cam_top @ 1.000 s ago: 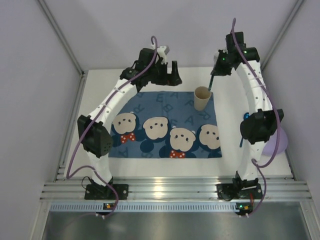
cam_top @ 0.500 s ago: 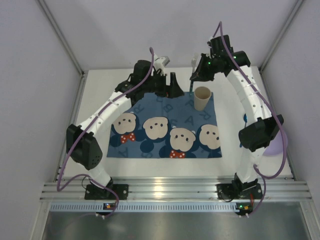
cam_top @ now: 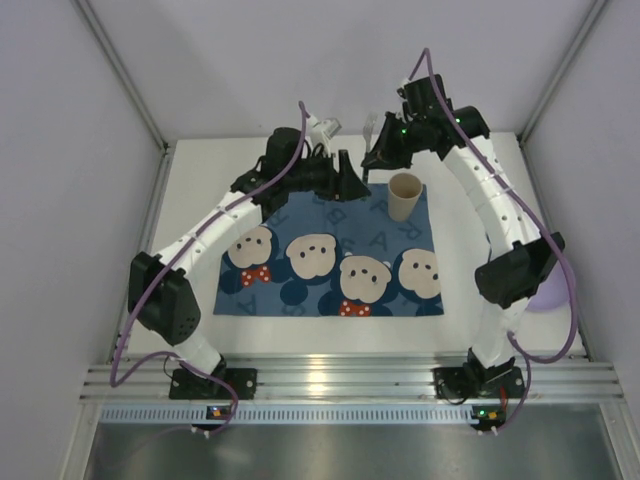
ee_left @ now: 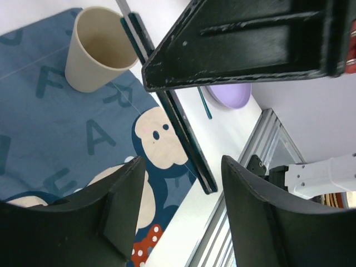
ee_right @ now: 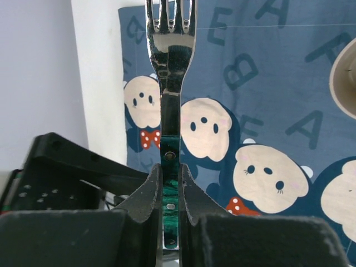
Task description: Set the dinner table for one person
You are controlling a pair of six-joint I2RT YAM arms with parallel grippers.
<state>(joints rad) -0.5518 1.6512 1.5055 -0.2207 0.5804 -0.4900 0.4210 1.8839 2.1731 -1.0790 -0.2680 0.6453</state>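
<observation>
A fork (ee_right: pixel 170 67) with a green handle is held upright over the blue bear-face mat (ee_right: pixel 267 83), with my right gripper (ee_right: pixel 169 169) shut on its handle. From above, the right gripper (cam_top: pixel 378 155) and the left gripper (cam_top: pixel 345 178) meet over the mat's (cam_top: pixel 330 250) far edge. In the left wrist view the fork's handle (ee_left: pixel 178 122) runs edge-on down between my left gripper's (ee_left: pixel 182 164) open jaws, touching neither finger. The white dinner table (cam_top: pixel 200 170) lies under the mat. A beige cup (cam_top: pixel 404 195) stands upright on the mat's far right corner.
A lilac bowl (cam_top: pixel 555 290) sits at the table's right edge, partly behind the right arm, with a thin teal utensil (ee_left: pixel 204 103) beside it. The ribbed aluminium rail (cam_top: pixel 330 380) runs along the near edge. Grey walls close in the back and sides.
The right arm has swung left carrying the fork. The left arm has reached right until its jaws straddle the fork's handle, and they have narrowed.
</observation>
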